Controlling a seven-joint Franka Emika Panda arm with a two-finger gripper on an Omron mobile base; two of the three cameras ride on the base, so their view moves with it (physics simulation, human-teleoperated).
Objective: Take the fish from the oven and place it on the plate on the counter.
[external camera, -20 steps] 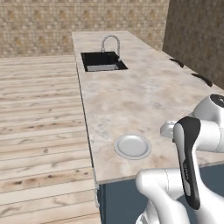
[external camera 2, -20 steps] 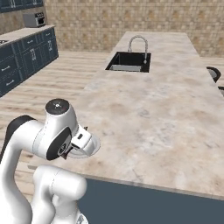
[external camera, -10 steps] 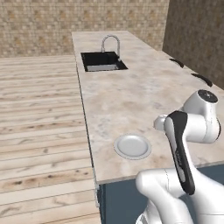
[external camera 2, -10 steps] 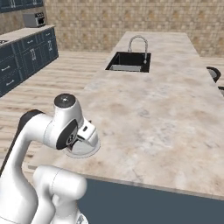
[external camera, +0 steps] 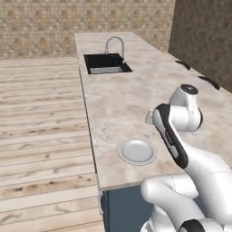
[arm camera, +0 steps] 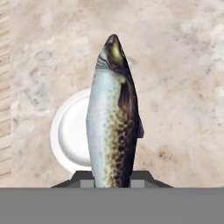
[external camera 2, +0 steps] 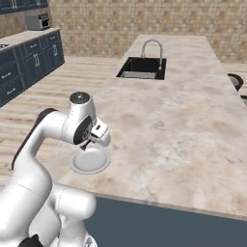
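Over the last sec the arm has swung inward over the counter (external camera: pixel 131 99), wrist now nearer the plate (external camera: pixel 137 151), so the carry is nearly done and lowering looks next. Gripper (arm camera: pixel 112 177) is closed on the fish (arm camera: pixel 113 118), clamped around the middle of its body. Fish hangs above the plate near the counter's front edge, long axis along the fingers, head pointing away from the hand.

Evenly bright, soft rendered light; faint shadow beneath the plate (external camera: pixel 137 151); slightly blurry textures, no glare.
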